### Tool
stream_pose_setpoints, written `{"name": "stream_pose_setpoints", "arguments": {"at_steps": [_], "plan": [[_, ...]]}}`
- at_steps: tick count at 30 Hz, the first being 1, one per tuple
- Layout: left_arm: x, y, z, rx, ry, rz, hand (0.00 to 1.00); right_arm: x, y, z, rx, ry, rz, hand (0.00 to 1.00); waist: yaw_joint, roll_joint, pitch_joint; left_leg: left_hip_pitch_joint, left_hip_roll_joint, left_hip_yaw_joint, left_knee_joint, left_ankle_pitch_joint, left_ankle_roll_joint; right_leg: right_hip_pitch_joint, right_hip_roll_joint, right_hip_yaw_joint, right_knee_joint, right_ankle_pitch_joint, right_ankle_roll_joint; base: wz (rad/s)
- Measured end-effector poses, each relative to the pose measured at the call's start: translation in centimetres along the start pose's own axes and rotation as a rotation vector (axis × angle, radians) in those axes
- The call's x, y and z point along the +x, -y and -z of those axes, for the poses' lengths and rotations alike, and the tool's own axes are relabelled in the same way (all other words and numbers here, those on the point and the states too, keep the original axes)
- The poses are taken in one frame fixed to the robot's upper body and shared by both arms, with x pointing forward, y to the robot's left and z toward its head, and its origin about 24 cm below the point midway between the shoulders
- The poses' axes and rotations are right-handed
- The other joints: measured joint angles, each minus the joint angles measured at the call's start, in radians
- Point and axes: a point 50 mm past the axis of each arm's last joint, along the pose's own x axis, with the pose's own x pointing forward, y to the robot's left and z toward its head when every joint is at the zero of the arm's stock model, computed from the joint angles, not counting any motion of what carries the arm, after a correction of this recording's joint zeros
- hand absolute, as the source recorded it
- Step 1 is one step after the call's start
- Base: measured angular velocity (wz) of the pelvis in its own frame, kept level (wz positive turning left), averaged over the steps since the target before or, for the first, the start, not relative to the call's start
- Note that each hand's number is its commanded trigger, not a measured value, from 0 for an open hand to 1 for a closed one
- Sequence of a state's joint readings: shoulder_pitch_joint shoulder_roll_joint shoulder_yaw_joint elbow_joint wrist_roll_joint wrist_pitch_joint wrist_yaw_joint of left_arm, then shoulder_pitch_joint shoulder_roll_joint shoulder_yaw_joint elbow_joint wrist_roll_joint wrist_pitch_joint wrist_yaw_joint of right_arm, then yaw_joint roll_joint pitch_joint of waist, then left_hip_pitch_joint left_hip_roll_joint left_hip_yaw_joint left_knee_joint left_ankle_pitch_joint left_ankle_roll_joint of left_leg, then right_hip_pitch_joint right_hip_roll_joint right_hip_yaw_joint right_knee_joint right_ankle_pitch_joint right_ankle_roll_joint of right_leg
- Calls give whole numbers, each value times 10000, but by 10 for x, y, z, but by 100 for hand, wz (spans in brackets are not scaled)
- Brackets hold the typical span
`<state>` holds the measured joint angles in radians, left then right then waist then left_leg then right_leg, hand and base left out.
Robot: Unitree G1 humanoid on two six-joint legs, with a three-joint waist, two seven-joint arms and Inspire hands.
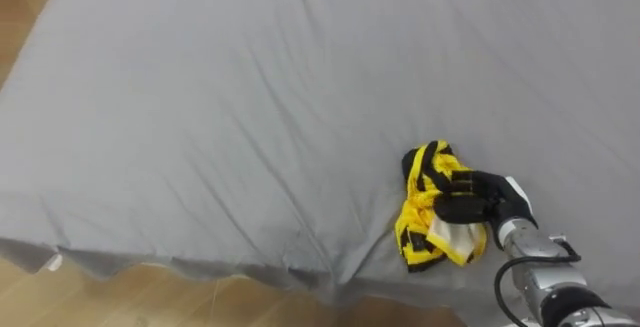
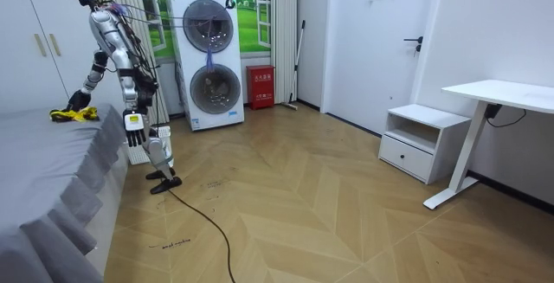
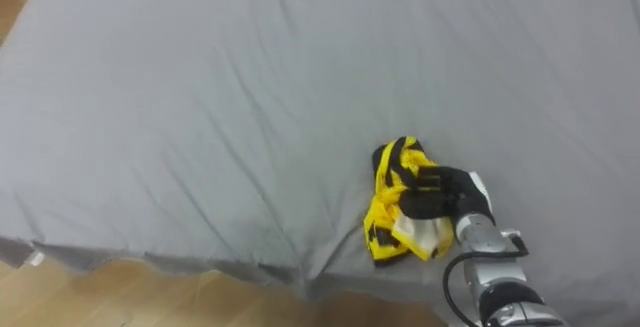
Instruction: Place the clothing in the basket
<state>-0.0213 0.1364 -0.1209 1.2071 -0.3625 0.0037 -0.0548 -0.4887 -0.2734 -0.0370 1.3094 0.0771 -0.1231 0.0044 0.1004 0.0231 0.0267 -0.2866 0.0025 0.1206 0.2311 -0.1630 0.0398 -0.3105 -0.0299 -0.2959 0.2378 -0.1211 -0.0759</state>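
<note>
A crumpled yellow and black garment [image 1: 428, 207] lies on the grey bed sheet [image 1: 250, 117], close to the bed's near edge. My right hand [image 1: 470, 197] comes in from the lower right and rests on the garment's right side, its dark fingers curled into the cloth. In the room view I stand at the bedside, right arm stretched out to the garment [image 2: 71, 114]. My left hand [image 2: 132, 121] hangs at my side. A white slatted basket [image 2: 137, 151] stands on the floor by my legs.
The sheet's edge [image 1: 200, 267] drops to the wooden floor [image 1: 120, 302] just below the garment. In the room view a stacked washer and dryer [image 2: 210, 58], a red box [image 2: 260, 86], a white cabinet [image 2: 424, 140] and a white desk [image 2: 502, 97] stand behind me.
</note>
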Motion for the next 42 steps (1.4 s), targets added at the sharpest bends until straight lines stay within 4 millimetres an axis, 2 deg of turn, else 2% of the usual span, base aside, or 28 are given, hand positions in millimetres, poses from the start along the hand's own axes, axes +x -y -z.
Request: {"name": "stream_pose_setpoints", "arguments": {"at_steps": [5, 11, 13, 21, 24, 27, 28, 29, 33, 36, 39, 40, 42], "plan": [[0, -3, -1, 37, -127, -53, 0, -3, 7, 18, 199, -833, 169, 100, -215, -10, -4, 46, 1, 12, -6, 6, 9, 51, -3, -7, -5, -1, 2, 0], [0, -5, -1, 61, -123, -96, 0, -8, 12, 37, -173, -1781, 416, 100, -311, -59, -5, 131, -7, 186, -10, 7, 12, 18, 12, 266, -3, -11, 19, -14], [0, -6, -2, 69, -97, -109, 0, -8, 12, 39, -358, -1933, 436, 100, -350, -93, -15, 129, 3, 347, -10, 9, 16, -103, 19, 432, 31, -11, 18, -21], [-1, -10, 2, -123, -162, -213, 0, -7, 27, 30, -117, -1656, 810, 100, -425, -87, -41, 571, 13, 708, -191, 17, 28, 103, 80, 849, 77, 45, 58, -17], [-4, -18, 13, -166, -399, -450, 0, -5, 27, 16, 546, -918, 843, 100, -742, -105, -64, 917, -2, 708, -292, 17, 29, 407, 104, 937, 10, 36, 84, -8], [-7, -25, 20, -445, -443, -650, 0, -6, 30, -2, 1647, 164, 887, 100, -1035, -179, -125, 1255, 6, 728, -400, 17, 28, 759, 151, 984, -155, 31, 94, -3], [-9, -28, 24, -591, -494, -764, 0, -8, 32, -4, 2070, 459, 931, 100, -1059, -250, -193, 1489, 14, 739, -466, 16, 28, 961, 175, 1018, -208, 30, 95, -6], [-10, -30, 27, -721, -545, -853, 0, -12, 33, 0, 2336, 684, 952, 100, -1123, -325, -249, 1752, 15, 725, -500, 15, 26, 1233, 198, 1013, -353, 24, 105, 0], [-14, -35, 38, -1169, -575, -1034, 0, -31, 39, 8, 2852, 1437, 781, 100, -1369, -537, -388, 2448, -3, 716, -683, 11, 20, 1996, 227, 1079, -586, -51, 157, -2], [-16, -39, 40, -1432, -549, -1406, 0, -43, 48, 9, 3425, 1893, 911, 100, -1789, -652, -380, 2947, 1, 922, -832, -3, 0, 2420, 267, 1216, -695, -64, 182, -12], [-17, -41, 42, -1502, -650, -1645, 0, -47, 52, 2, 3622, 2269, 1107, 100, -1918, -693, -348, 3228, 5, 1024, -884, -11, -7, 2581, 305, 1491, -686, -64, 185, -32], [-17, -42, 42, -1546, -602, -1704, 0, -48, 54, -2, 3665, 2396, 1147, 100, -2044, -776, -294, 3336, 5, 1061, -886, -15, -11, 2577, 317, 1604, -683, -74, 198, -28], [-16, -42, 36, -1310, -437, -1740, 0, -51, 55, -9, 3727, 2726, 1144, 100, -2131, -808, -285, 3392, 36, 1256, -886, -49, -58, 2540, 381, 1805, -659, -86, 210, -29]]}}
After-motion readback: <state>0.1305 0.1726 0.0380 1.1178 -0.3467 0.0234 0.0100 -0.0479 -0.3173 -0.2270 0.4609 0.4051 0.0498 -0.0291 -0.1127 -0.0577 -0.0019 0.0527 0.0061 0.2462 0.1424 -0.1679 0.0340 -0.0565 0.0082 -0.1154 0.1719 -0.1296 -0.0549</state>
